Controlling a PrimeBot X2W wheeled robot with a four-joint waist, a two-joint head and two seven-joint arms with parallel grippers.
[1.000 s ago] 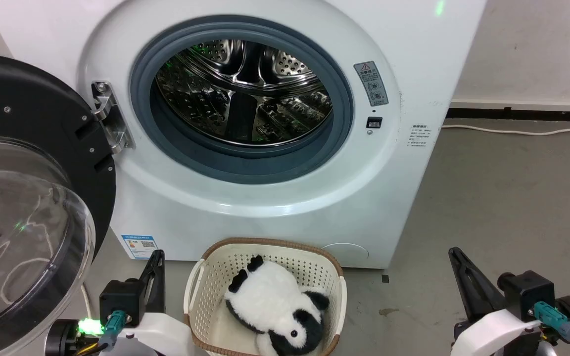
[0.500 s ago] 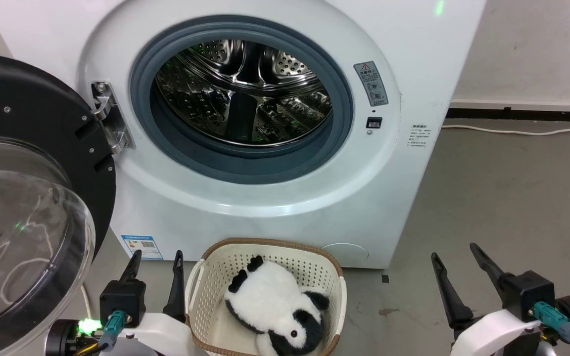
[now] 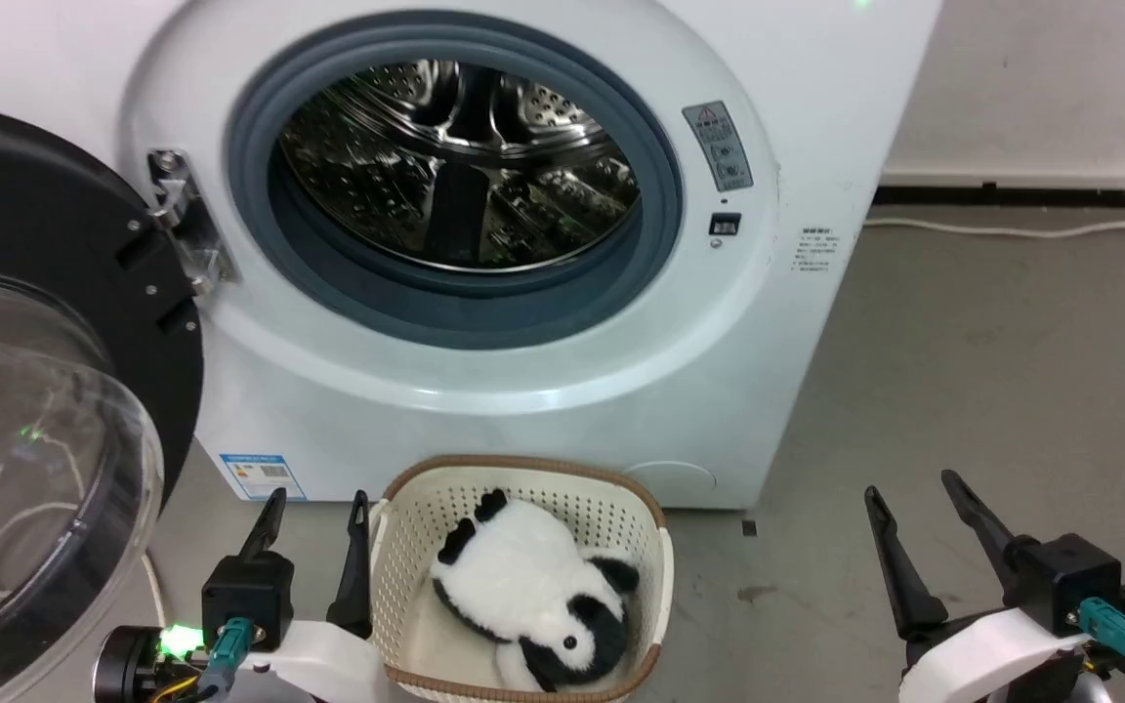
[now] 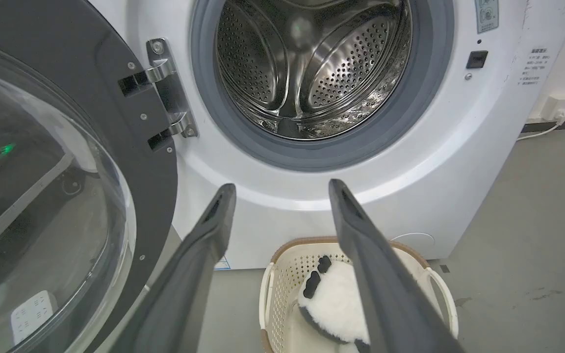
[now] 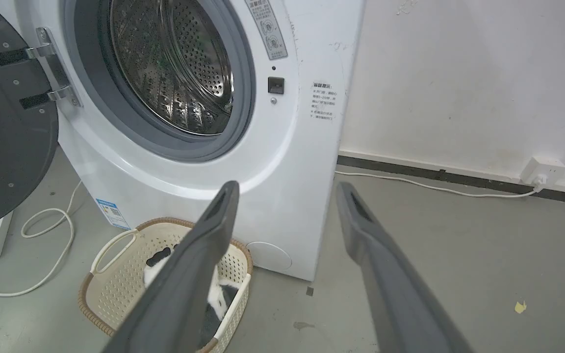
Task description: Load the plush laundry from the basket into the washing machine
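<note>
the plush laundry (image 3: 514, 576), a black-and-white panda, lies inside the basket (image 3: 523, 461), which stands on the floor (image 3: 973, 391) directly in front of the washing machine (image 3: 523, 391); the machine's door (image 3: 45, 225) is swung open to the left and the steel drum (image 3: 455, 166) is exposed. the left claw (image 3: 316, 495) has its two fingers spread apart, gripping nothing, just beside the basket's left wall. the right claw (image 3: 911, 484) is likewise spread and empty, well apart from the basket, over the floor to its right.
</note>
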